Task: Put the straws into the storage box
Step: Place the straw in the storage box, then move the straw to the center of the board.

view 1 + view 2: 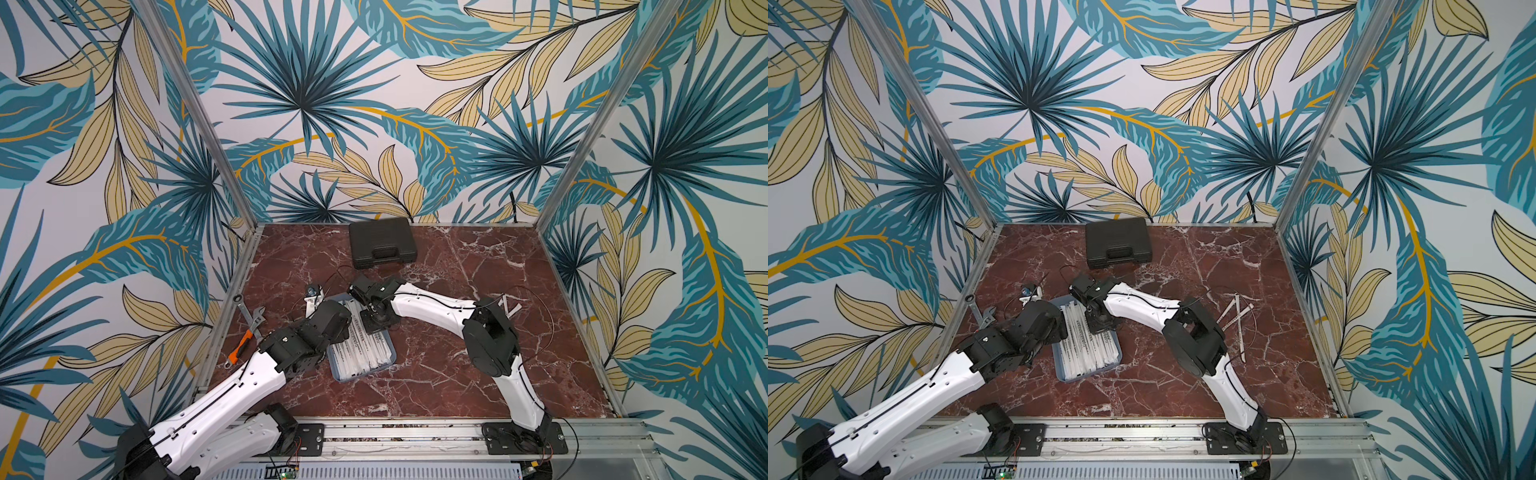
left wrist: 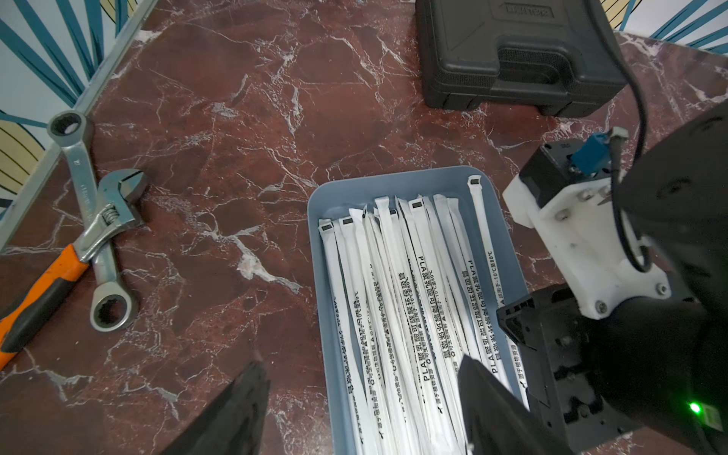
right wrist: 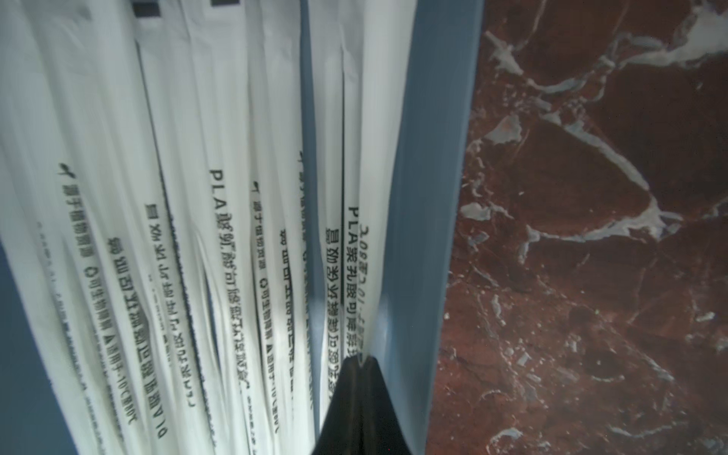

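The straws (image 2: 398,299) lie lengthwise in the storage box (image 2: 508,244), a blue-grey tray on the red marble tabletop (image 2: 244,126); in a top view three more straws (image 1: 1237,318) lie well apart from it on the marble, by the right arm's elbow. Their white wrappers carry dark print — "PLA" reads clearly, followed by Chinese characters and a temperature mark ending "80°C". The right tool (image 3: 360,360) has its two black tips pressed together, down among the wrappers just inside the tray's long wall; whether a wrapper is pinched there cannot be told. The left tool (image 2: 362,394) hangs over the tray's left side with its tips apart, holding nothing. Beside the tray lie a ring spanner (image 2: 84,189) and an orange-handled adjustable wrench (image 2: 90,236); the embossed label on the black case (image 2: 512,55) is unreadable.
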